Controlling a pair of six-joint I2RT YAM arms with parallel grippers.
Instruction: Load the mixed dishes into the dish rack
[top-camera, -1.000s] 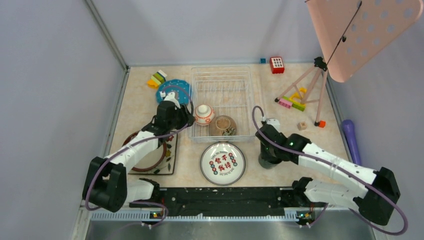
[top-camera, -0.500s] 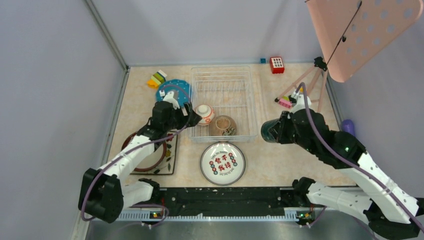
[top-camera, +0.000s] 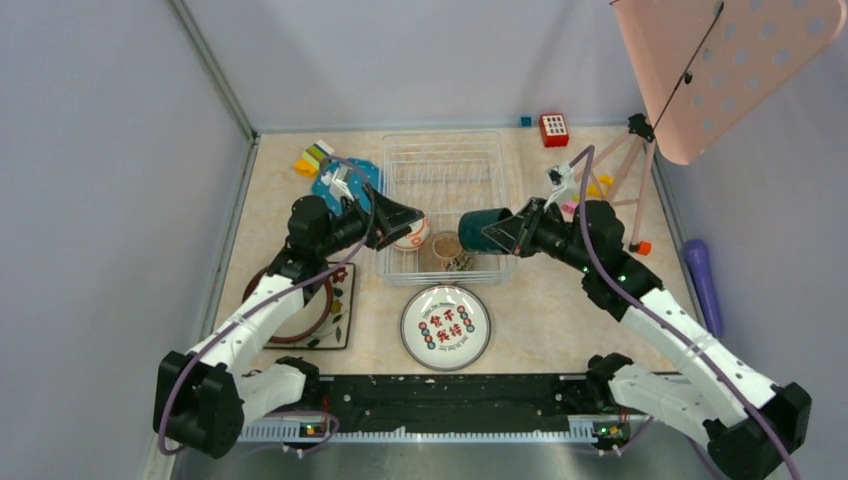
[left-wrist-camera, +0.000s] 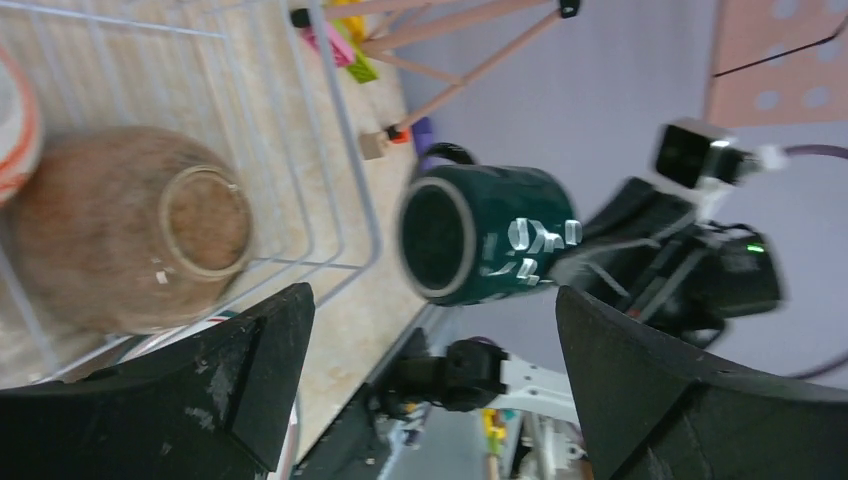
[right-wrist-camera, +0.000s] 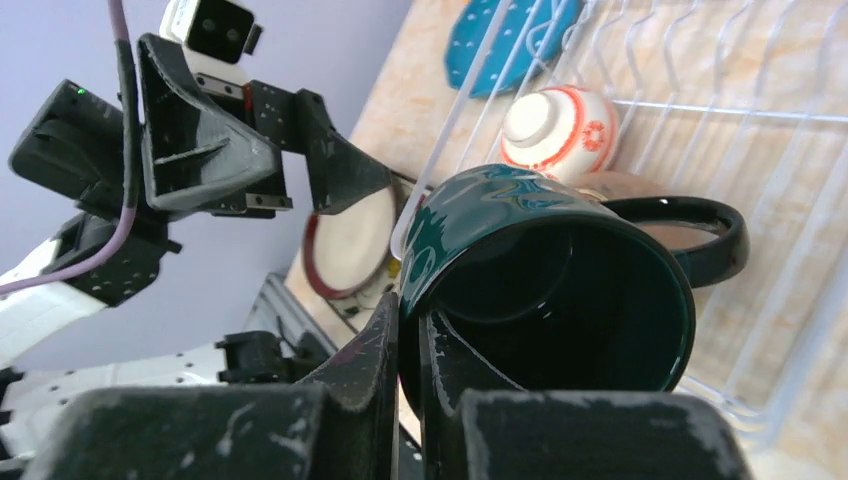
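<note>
txt | grey-rimmed plate (top-camera: 445, 327): red chars, not legible | mug (left-wrist-camera: 490, 235): white marks

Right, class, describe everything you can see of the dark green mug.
The dark green mug is glossy, seemingly ceramic, with a loop handle and pale markings on its side. It looks empty. It hangs tipped sideways above the near right part of the dish rack. The right end effector pinches its rim, one finger inside, one outside. Nothing else touches it.

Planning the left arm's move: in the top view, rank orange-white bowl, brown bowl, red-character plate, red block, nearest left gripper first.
1. orange-white bowl, beside left gripper
2. brown bowl, in rack
3. red-character plate, near side
4. red block, far right
</note>
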